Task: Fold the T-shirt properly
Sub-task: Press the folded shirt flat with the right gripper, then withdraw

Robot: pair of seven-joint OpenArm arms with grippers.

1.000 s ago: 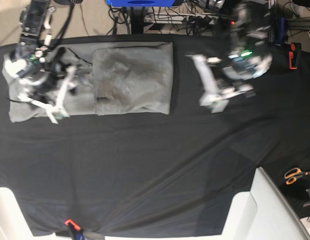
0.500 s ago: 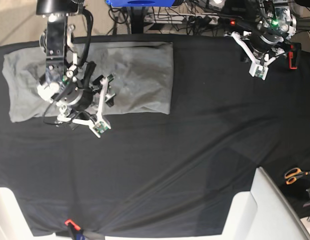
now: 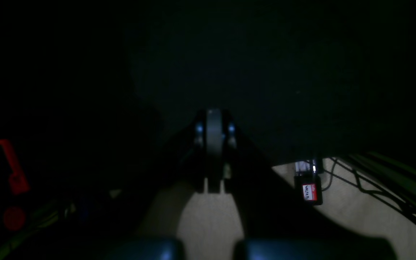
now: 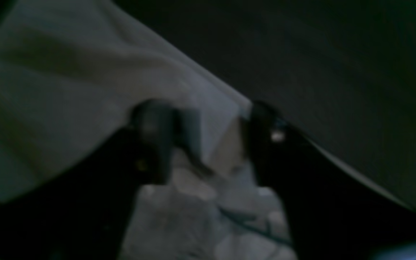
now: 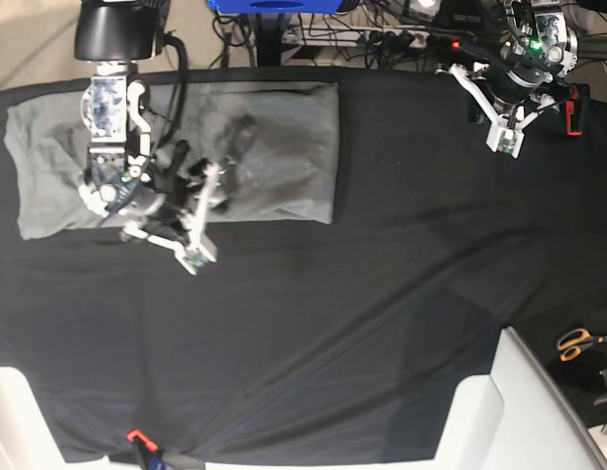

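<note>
The right tool point(image 5: 198, 223) hangs over the near edge of the T-shirt point(image 5: 284, 147), left of the middle of the table point(image 5: 333, 323). In the right wrist view its two dark fingers point(image 4: 154, 137) stand apart with a clear gap between them, and grey cloth fills that gap; the picture is blurred, so whether the fingertips press the cloth or hover just above it cannot be told. Nothing is pinched between them. A straight folded edge of the shirt runs diagonally past the tool point(image 4: 208, 144) there, with the black tablecloth point(image 4: 338, 72) beyond it.

The left tool point(image 5: 506, 132) is at the far right corner of the table, well apart from the shirt. In the left wrist view its fingers point(image 3: 214, 144) lie pressed together with no gap and nothing between them, so it is closed and empty. Below it that view shows pale floor, cables and a small red-labelled tag point(image 3: 309, 192); a red clamp point(image 3: 9, 169) sits at the left of the picture.

The T-shirt lies flat as a wide grey rectangle along the far edge of the table, from the left corner towards the middle, its right part smoother and its left part more wrinkled under the right arm. Orange-handled scissors point(image 5: 578, 343) lie beyond the table's right edge.
</note>
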